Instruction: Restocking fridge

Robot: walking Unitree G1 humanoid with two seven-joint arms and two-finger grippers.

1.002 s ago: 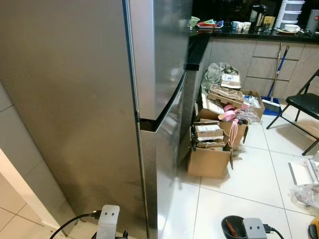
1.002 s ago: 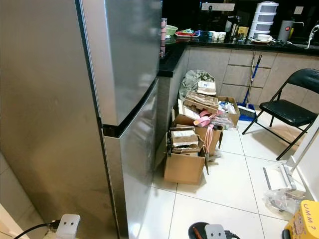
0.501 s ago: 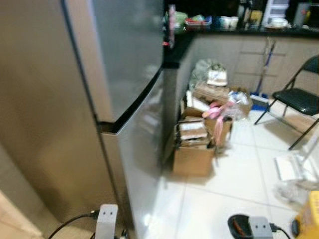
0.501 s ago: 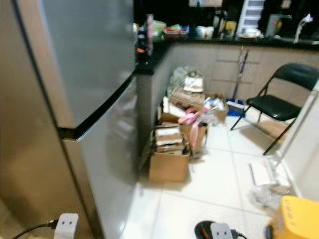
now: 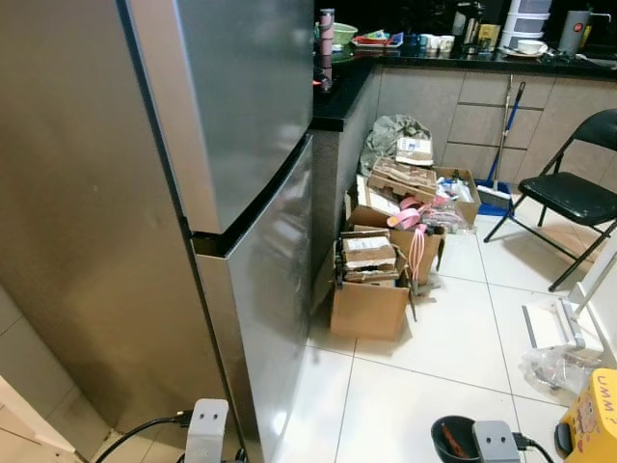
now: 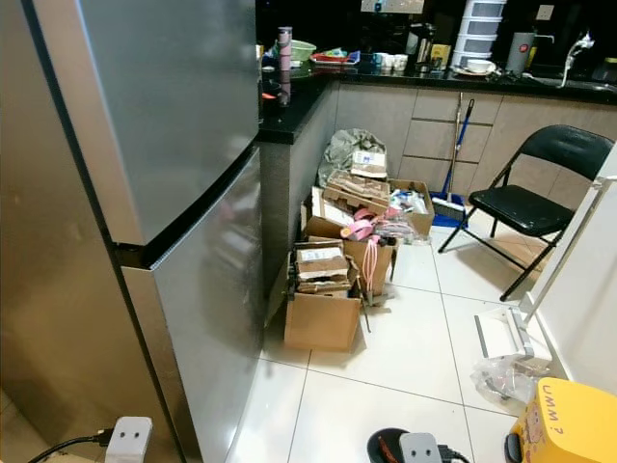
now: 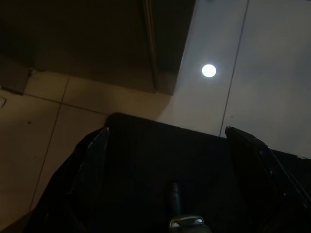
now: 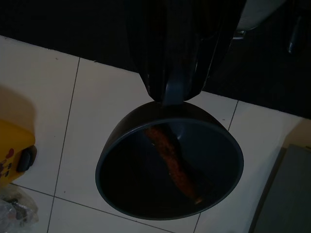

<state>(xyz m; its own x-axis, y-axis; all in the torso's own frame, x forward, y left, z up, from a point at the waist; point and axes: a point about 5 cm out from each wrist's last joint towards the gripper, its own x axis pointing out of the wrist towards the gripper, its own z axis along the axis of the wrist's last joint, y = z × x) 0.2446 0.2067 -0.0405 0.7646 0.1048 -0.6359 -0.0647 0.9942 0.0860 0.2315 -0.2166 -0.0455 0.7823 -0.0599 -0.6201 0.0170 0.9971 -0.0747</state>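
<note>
The tall steel fridge [image 5: 222, 145] fills the left of the eye views, both doors closed, a dark seam between upper and lower door. My right gripper [image 8: 172, 94] is shut on the handle of a dark round bowl [image 8: 170, 165] that holds a reddish-brown strip of food [image 8: 172, 162]. The bowl [image 5: 453, 439] hangs low over the white floor tiles, to the right of the fridge front. My left gripper [image 7: 168, 130] hangs near the fridge's bottom corner, its two black fingers [image 7: 95, 155] spread with nothing between them.
Open cardboard boxes [image 5: 371, 289] full of clutter sit against the dark counter [image 5: 347, 92] beyond the fridge. A black folding chair [image 5: 578, 188] and a broom [image 5: 501, 145] stand at the right. A yellow box [image 5: 593, 420] and a plastic bag [image 5: 559, 367] lie near my right side.
The whole picture has shifted: the camera turned right, so more of the floor, the chair and the yellow box came into view. Both arms keep their poses; the bowl stays held.
</note>
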